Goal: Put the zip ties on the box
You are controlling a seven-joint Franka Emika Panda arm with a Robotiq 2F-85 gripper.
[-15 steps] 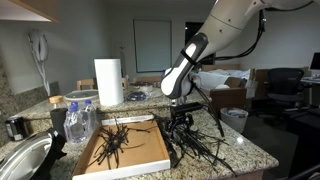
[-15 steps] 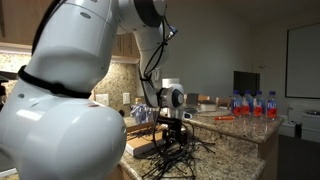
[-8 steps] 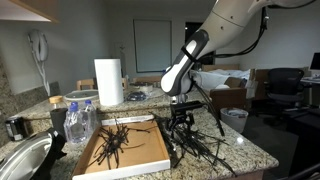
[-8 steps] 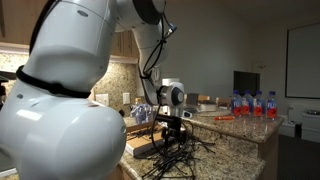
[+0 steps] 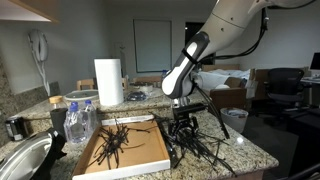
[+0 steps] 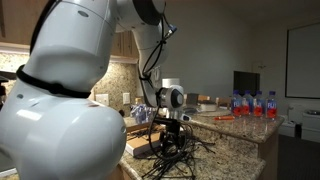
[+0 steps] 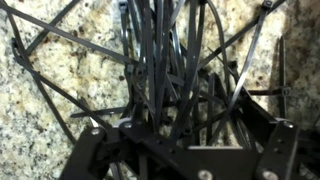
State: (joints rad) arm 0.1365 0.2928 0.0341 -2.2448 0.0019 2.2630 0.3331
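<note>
Across a speckled granite counter [image 5: 250,155], the white Franka arm [image 5: 228,28] reached down from the upper right in an exterior view, toward the near edge. The box [image 5: 152,152], a wide shallow cardboard tray, sat just left of where the arm came down. Most of the zip ties [image 5: 203,148] lay outside it in a spiky black heap on the stone, touching or nearly touching the tray's right wall, while a smaller clump [image 5: 112,143] already rested on the tray's floor. The gripper [image 5: 181,122] was sunk into the top of the heap with its jaws spread wide and released, clamping nothing. In the wrist view a thick sheaf of strips [image 7: 170,70] stood between the dark fingers [image 7: 95,150]. The heap looked loosely interlocked, so a squeeze here could catch only a few strips and let the rest slide out on the lift. Equally, a firm grab could drag trailing strips along the counter, and the long ends might hook the tray's wall and shove it left, or flick loose ties over the near edge.
</note>
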